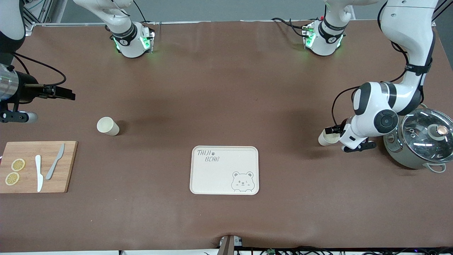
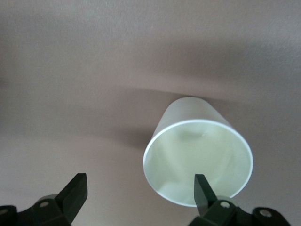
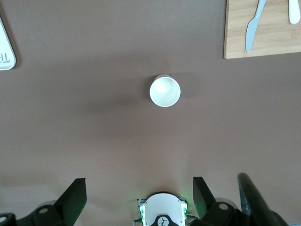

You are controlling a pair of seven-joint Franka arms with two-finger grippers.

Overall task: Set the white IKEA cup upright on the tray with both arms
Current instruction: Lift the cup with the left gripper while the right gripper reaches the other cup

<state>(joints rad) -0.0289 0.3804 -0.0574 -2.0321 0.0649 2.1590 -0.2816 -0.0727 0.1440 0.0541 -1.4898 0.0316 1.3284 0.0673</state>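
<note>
A cream tray (image 1: 224, 170) with a bear drawing lies mid-table, nearer the front camera; its corner shows in the right wrist view (image 3: 5, 52). One white cup (image 1: 327, 138) stands upright toward the left arm's end, mouth facing my left gripper (image 1: 332, 130). In the left wrist view the left gripper (image 2: 139, 190) is open and empty, with one finger (image 2: 204, 190) in front of the cup's (image 2: 197, 160) rim. A second white cup (image 1: 108, 126) (image 3: 164, 91) stands upright toward the right arm's end. My right gripper (image 1: 69, 95) (image 3: 139, 195) is open and empty, up in the air.
A wooden cutting board (image 1: 39, 166) (image 3: 261, 33) with two lemon slices, a white knife and a grey knife lies at the right arm's end. A grey pot with a glass lid (image 1: 423, 141) stands at the left arm's end, close to the left arm's wrist.
</note>
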